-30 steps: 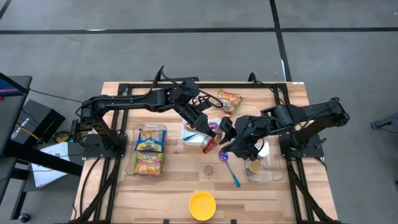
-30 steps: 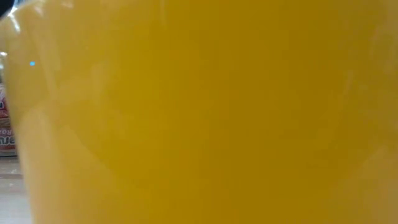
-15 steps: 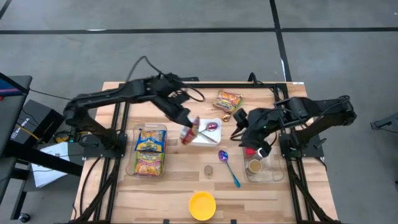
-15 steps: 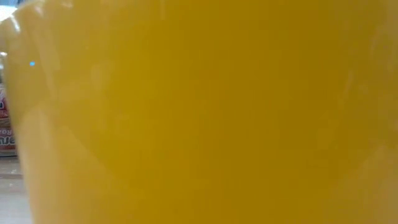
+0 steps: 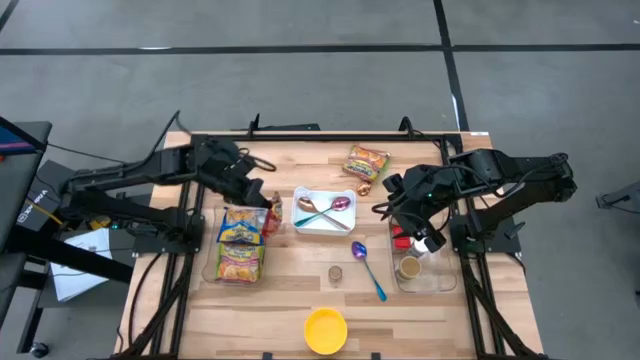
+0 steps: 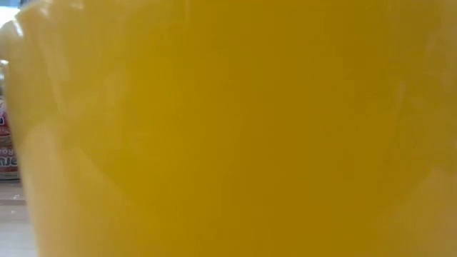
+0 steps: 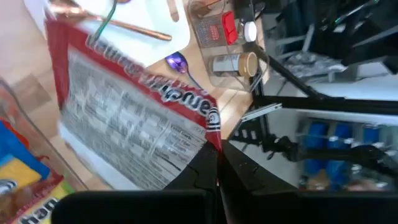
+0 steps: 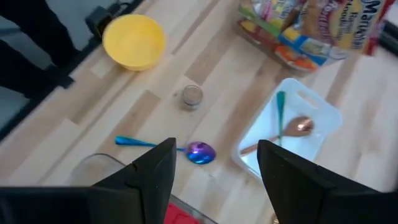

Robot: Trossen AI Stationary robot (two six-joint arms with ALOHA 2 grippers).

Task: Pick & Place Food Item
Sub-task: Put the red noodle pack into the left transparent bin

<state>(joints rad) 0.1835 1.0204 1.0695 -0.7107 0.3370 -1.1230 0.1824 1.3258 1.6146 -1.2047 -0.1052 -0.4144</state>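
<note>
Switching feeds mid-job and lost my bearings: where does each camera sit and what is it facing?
High view: above the table, straight down; both arms show, left end effector holding a red packet.
Low view: table height, filled by the yellow bowl; no arm shows.
Left wrist view: past the red packet toward the white tray.
Right wrist view: between its open fingers, down at the table.
Shared: bowl, tray, purple spoon.
</note>
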